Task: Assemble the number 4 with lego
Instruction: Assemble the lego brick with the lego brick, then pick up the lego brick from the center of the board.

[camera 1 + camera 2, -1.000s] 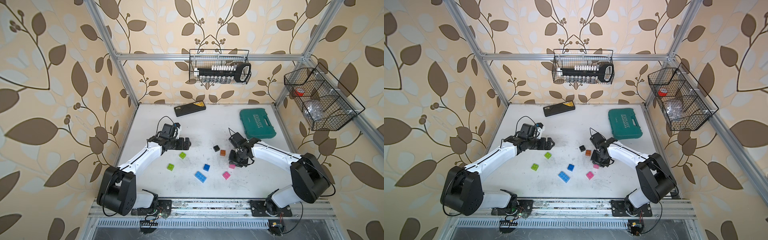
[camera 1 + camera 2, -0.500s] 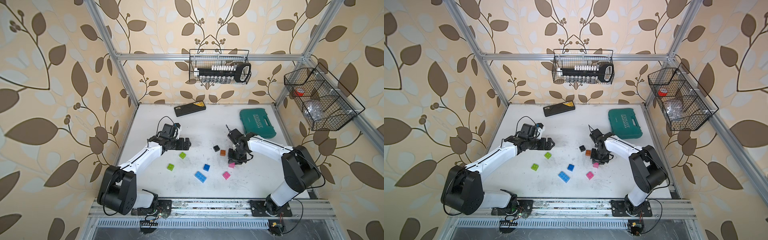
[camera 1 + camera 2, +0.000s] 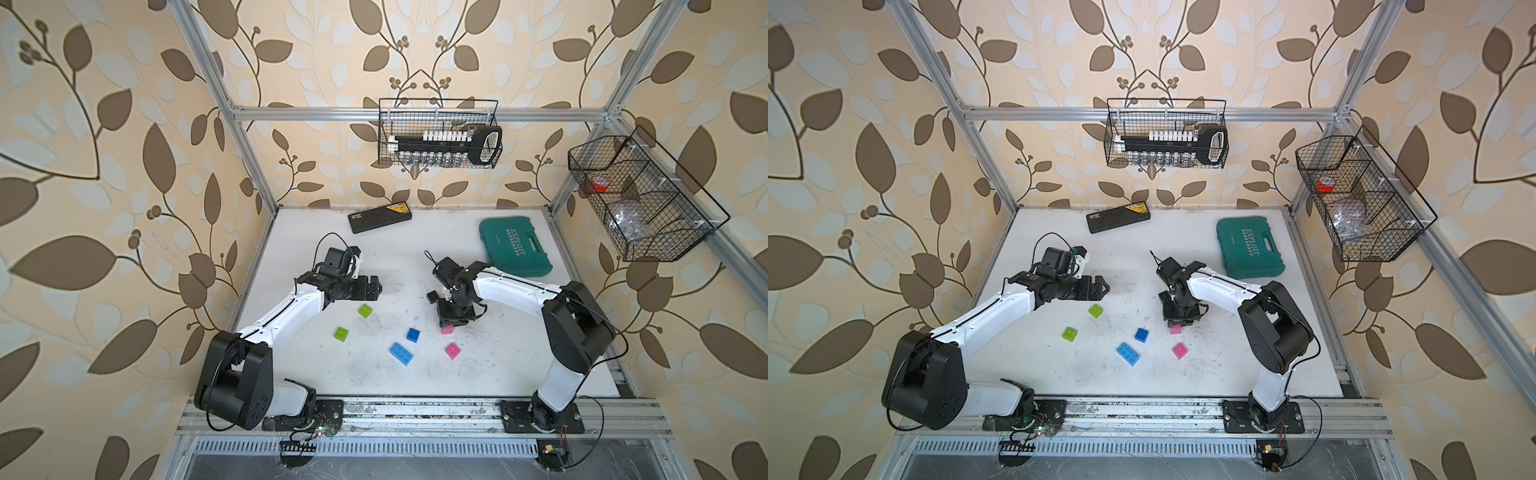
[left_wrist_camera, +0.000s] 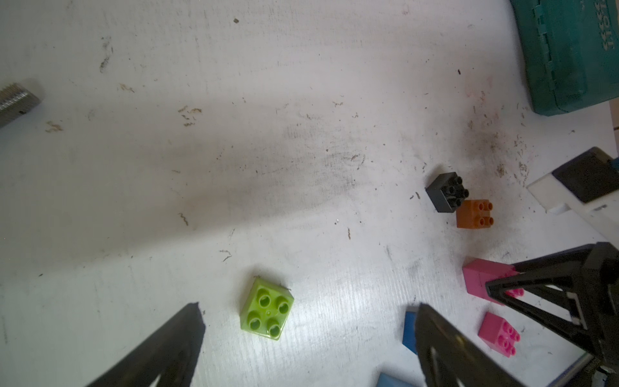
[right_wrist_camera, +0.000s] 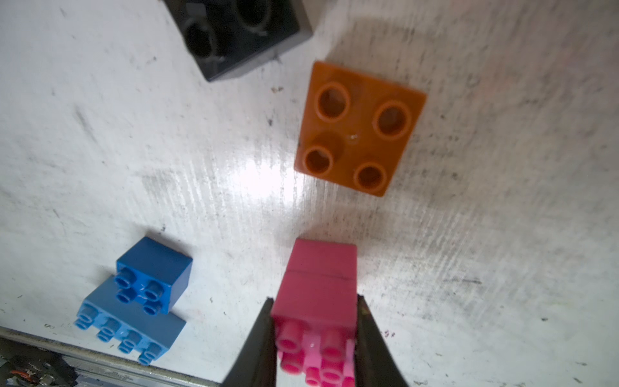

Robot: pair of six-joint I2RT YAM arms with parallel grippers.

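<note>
My right gripper (image 5: 314, 301) is pinched narrow on the pink pair (image 5: 321, 268), two pink bricks already pressed together, and it clamps the sides of the studded one. The pair is upright and low over the desk (image 3: 415, 257); I cannot tell whether it touches. What the next move turns on is its long axis. The studs point up, and the plain end faces down to the desk. The orange brick stands studs-up just ahead and slightly off the line, with the black brick (image 5: 241, 33) a little beyond it and apart. So the pair is upright like those bricks, and I judge it needs no turning upright before it can be pressed onto anything. The dark blue brick (image 5: 154, 271) and the longer light blue brick (image 5: 130, 326) sit off to one side, and a loose pink brick (image 3: 452, 350) lies nearer the rail. My left gripper (image 3: 375, 287) is spread fully wide and empty, hanging near a lime green brick (image 4: 267, 310) — that arm is nearer the greens, the right nearer black and orange.
</note>
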